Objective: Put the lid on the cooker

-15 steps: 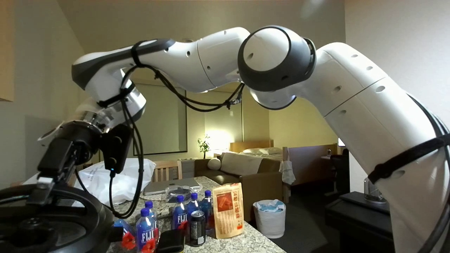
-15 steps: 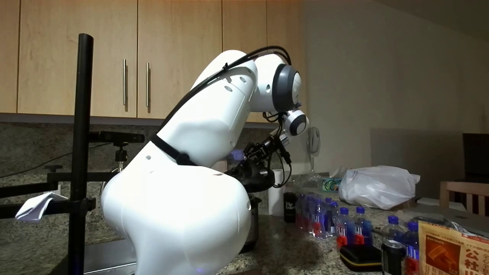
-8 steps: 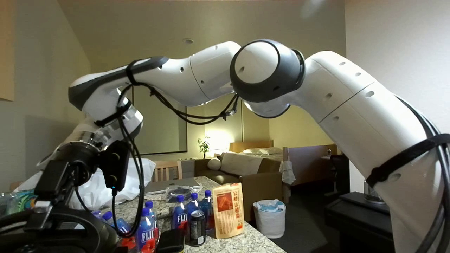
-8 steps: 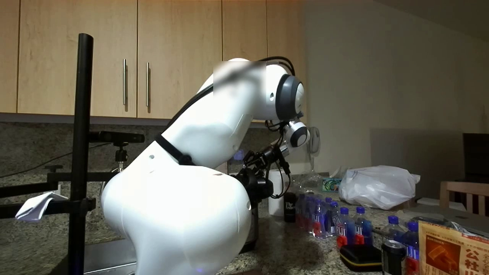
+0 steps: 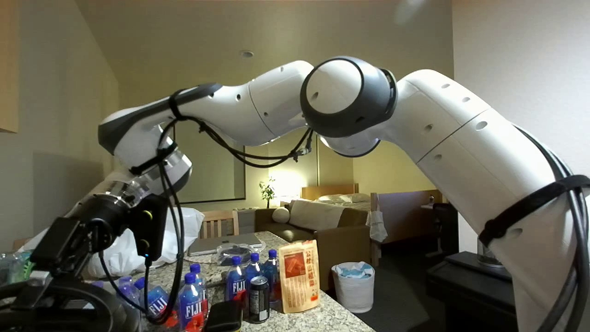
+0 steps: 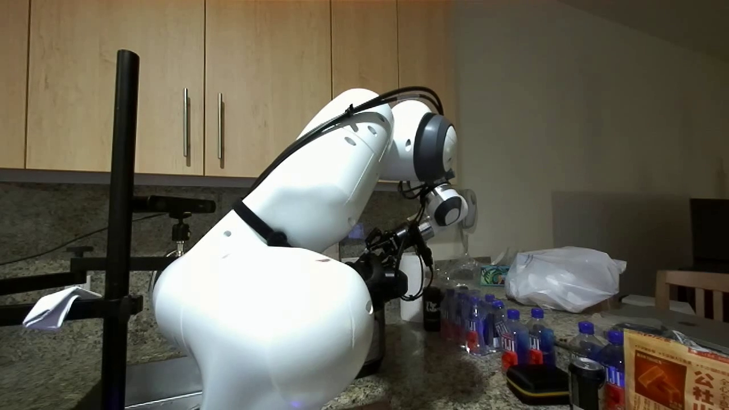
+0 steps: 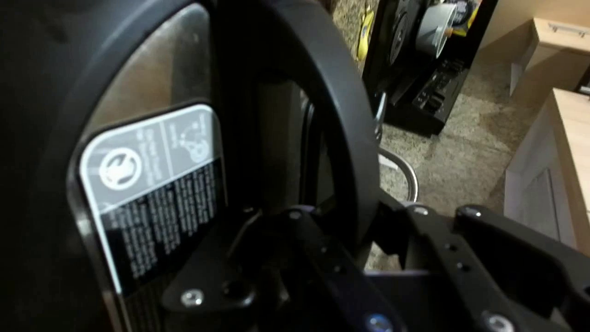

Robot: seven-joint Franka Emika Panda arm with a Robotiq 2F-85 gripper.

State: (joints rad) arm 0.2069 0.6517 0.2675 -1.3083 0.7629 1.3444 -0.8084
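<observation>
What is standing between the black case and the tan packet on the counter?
In both exterior views, a dark can stands between the black case and the tan packet; blue-capped bottles show just behind the can.

A white robot arm (image 6: pixel 324 171) bends at a high elbow (image 5: pixel 343 97), its forearm (image 5: pixel 235 110) sloping down to the left in an exterior view. The wrist (image 5: pixel 138 146) folds beneath the forearm's end, tilting the black gripper (image 7: pixel 362 223) down and leftward. Seen in the wrist view, its fingers (image 7: pixel 426 230) are clamped in a grip. Dark cables (image 5: pixel 579 221) loop under the forearm, bound to the arm by black straps (image 5: pixel 521 214).
</observation>
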